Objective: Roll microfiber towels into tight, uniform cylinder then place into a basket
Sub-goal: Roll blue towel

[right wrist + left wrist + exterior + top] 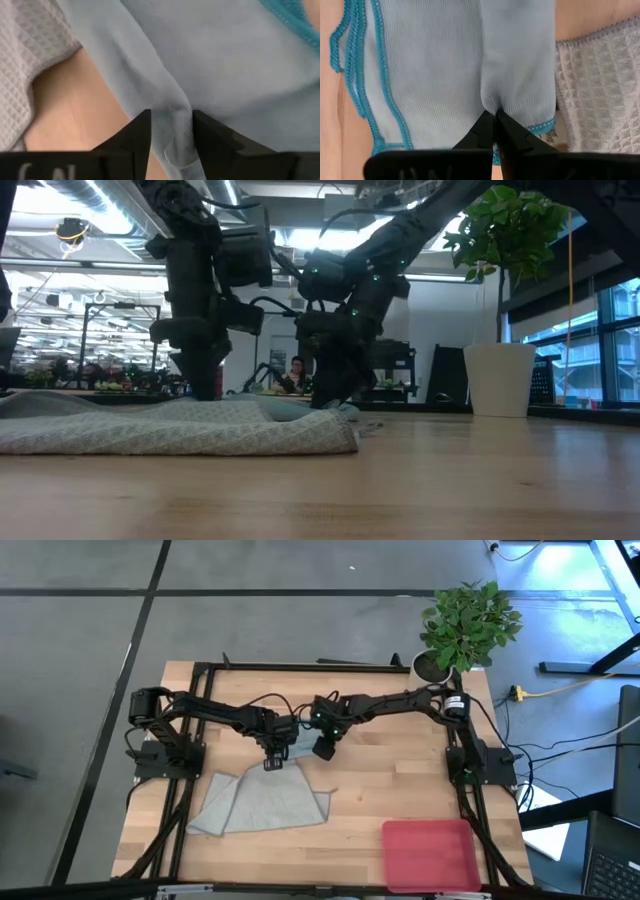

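- Basket (pixel 431 854) lay empty at the worktop's near right corner, awaiting rolls.
- Grey towel (pixel 262 804) lay crumpled near left of centre.
- Behind it, left gripper (pixel 494 116) was clenched on the blue towel (pixel 445 65), anchoring it; right gripper (pixel 171 131) straddled a fold, part-released.

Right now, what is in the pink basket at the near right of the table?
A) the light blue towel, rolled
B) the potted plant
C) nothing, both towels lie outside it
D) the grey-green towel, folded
C: in the high view the pink basket shows only its bare floor, while the grey-green towel and the light blue towel lie apart from it, under the two grippers.
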Available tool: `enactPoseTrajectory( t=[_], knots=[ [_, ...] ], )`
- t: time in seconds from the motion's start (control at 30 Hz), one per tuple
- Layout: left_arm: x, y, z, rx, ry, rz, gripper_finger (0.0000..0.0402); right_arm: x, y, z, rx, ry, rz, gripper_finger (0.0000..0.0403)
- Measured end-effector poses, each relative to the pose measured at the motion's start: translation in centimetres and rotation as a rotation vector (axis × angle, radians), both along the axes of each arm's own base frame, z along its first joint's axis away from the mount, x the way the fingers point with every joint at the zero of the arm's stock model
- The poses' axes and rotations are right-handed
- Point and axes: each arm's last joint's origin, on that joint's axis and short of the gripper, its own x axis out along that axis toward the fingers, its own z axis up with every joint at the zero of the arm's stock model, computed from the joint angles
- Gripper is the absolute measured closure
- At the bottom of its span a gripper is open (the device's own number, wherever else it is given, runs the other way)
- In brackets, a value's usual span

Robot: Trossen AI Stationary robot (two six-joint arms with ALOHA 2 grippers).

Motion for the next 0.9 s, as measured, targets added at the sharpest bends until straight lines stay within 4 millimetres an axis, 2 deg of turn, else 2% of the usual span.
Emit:
enactPoseTrajectory(
  t=[0.1, 0.23, 0.37, 0.5, 0.63, 0.77, 0.9],
  knots=[
    [0.0, 0.0, 0.0, 0.0, -0.001, 0.0, 0.0402, 0.4, -0.6, 1.3, -0.03, 0.019, -0.011, 0.0259],
    [0.0, 0.0, 0.0, 0.0, -0.003, 0.0, 0.0402, 0.6, -1.0, 3.2, -0.157, 0.079, -0.025, 0.0264],
    [0.1, 0.0, 0.1, 0.002, -0.011, 0.0, 0.0402, 1.0, -0.8, 4.7, -0.255, 0.115, -0.019, 0.0265],
    [0.1, -0.1, 0.1, 0.001, -0.008, -0.002, 0.0402, 1.0, 0.5, 5.4, -0.276, 0.154, 0.04, 0.0265],
    [0.0, -0.1, 0.0, -0.001, 0.003, -0.003, 0.0402, 0.2, 2.1, 5.9, -0.346, 0.244, 0.053, 0.0265],
    [0.0, -0.1, 0.0, 0.001, 0.003, -0.007, 0.0402, -1.3, 3.3, 7.2, -0.443, 0.305, -0.013, 0.0265],
    [0.1, 0.0, 0.1, 0.004, -0.013, -0.01, 0.0402, -2.3, 4.7, 9.2, -0.465, 0.274, -0.015, 0.0265]
  ],
)
